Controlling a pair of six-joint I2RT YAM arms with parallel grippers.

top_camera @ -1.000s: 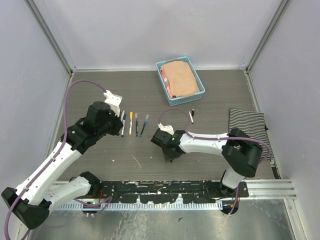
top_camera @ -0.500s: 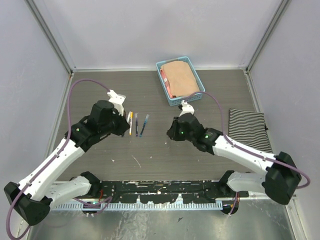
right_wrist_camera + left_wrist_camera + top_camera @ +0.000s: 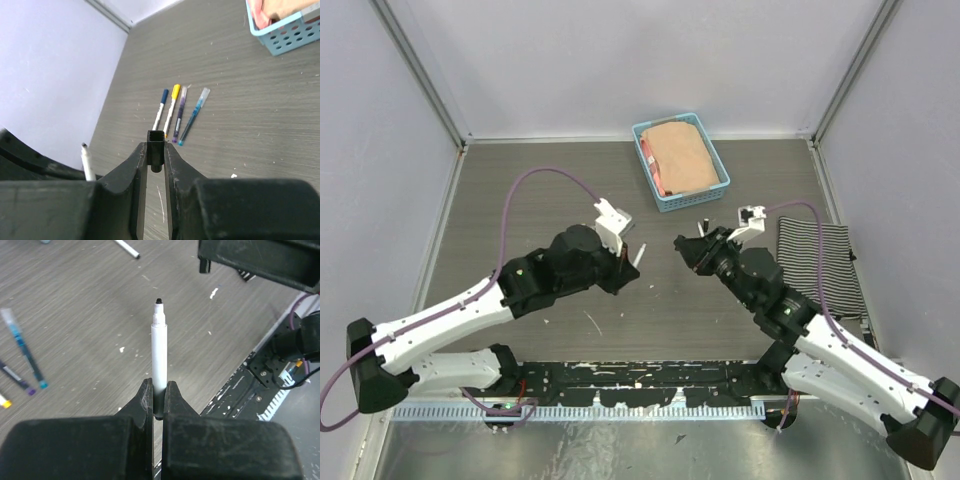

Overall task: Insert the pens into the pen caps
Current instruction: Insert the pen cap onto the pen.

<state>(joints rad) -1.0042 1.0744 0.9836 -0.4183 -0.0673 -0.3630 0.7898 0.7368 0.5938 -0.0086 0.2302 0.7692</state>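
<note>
My left gripper [image 3: 630, 264] is shut on the lower end of a white pen [image 3: 159, 355], whose bare black tip [image 3: 158, 301] points away from the wrist. My right gripper [image 3: 686, 244] is shut on a small black pen cap [image 3: 155, 142], its square open mouth facing outward. The two grippers face each other above the table's middle, a short gap apart. In the right wrist view the held white pen [image 3: 88, 164] shows at lower left. Several more pens [image 3: 178, 113] lie side by side on the table; in the top view the left arm hides them.
A blue basket [image 3: 666, 195] holding a tan cloth stands at the back centre. A striped cloth [image 3: 820, 256] lies at the right. Another white pen [image 3: 126, 247] lies on the table beyond the left gripper. The right arm [image 3: 260, 260] fills the left wrist view's top right.
The left gripper left the row of pens and swung right toward the centre with the white pen. The right gripper rose from the table and moved back-right, turning its cap toward the left gripper.
</note>
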